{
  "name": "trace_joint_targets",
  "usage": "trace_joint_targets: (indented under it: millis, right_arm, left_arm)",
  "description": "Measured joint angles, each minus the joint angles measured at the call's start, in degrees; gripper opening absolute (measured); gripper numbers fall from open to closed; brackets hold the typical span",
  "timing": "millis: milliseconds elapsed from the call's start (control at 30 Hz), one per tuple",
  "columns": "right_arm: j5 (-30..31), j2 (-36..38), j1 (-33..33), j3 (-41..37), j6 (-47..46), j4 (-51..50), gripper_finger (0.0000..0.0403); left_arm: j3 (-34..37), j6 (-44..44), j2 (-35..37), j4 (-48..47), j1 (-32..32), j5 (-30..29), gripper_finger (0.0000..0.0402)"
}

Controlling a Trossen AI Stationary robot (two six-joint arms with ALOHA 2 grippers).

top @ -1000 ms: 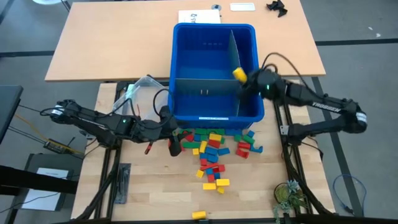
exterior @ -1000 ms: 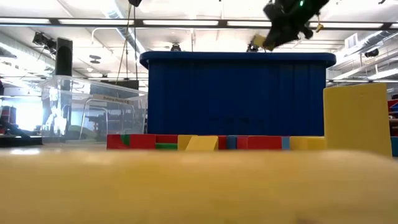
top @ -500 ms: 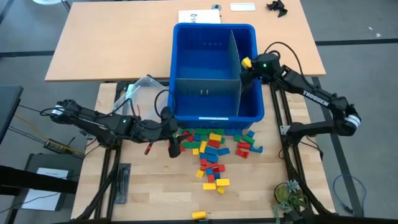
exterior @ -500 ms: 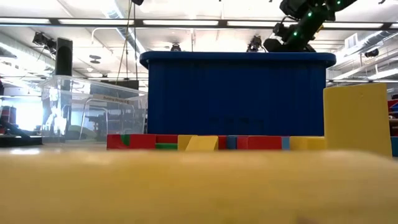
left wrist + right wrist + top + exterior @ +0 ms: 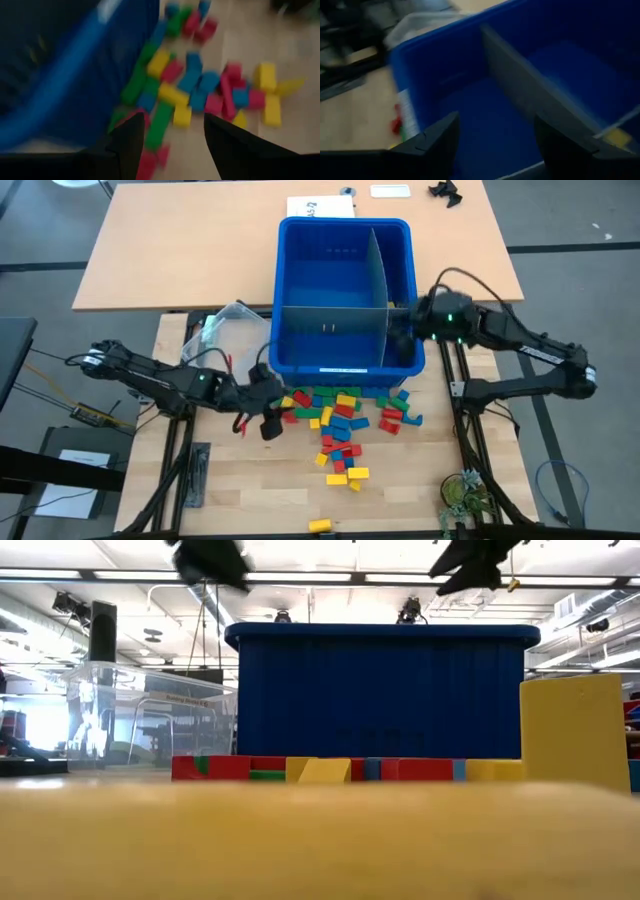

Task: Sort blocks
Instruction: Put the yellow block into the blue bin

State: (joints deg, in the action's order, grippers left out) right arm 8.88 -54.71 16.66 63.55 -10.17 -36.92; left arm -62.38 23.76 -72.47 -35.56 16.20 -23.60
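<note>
Centrally, the blocks (image 5: 345, 420) lie scattered on the surface (image 5: 230, 490) just below the blue bin (image 5: 345, 240), with bare wood around them. The left gripper (image 5: 268, 420), fingers apart and empty, hovers at the pile's left edge. The right gripper (image 5: 405, 340), fingers spread and empty, hangs over the bin's right rim.

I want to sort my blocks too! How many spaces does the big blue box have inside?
3. In the blue bin: a far-left space, a near-left space, and a long narrow space down the right side. The right arm covers part of that one.
</note>
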Motion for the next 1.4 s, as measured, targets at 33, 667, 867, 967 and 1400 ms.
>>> trace_joint_targets:
  millis: [33,667,867,967,1400]
  right_arm:
    - [1.4,-0.2,-2.7,0.0,-1.0,-0.7,0.0249]
    - [21.1,-7.9,-21.5,-8.7,-5.3,3.4,0.0223]
    - [21.1,-8.0,-21.5,-9.8,-6.4,4.1,0.0217]
    - [21.1,-8.0,-21.6,-10.2,-7.0,4.5,0.0217]
    - [21.0,-8.0,-23.7,-12.4,-8.0,8.5,0.0213]
  left_arm:
    - [0.9,2.5,0.0,-1.1,0.1,0.4,0.0214]
    - [10.2,15.3,-15.4,5.0,-8.1,2.0,0.0214]
    - [9.7,15.5,-18.8,10.3,-12.2,7.2,0.0214]
    - [9.5,15.5,-20.6,10.3,-13.1,8.6,0.0214]
    - [9.0,17.7,-23.2,9.2,-13.6,8.9,0.0214]
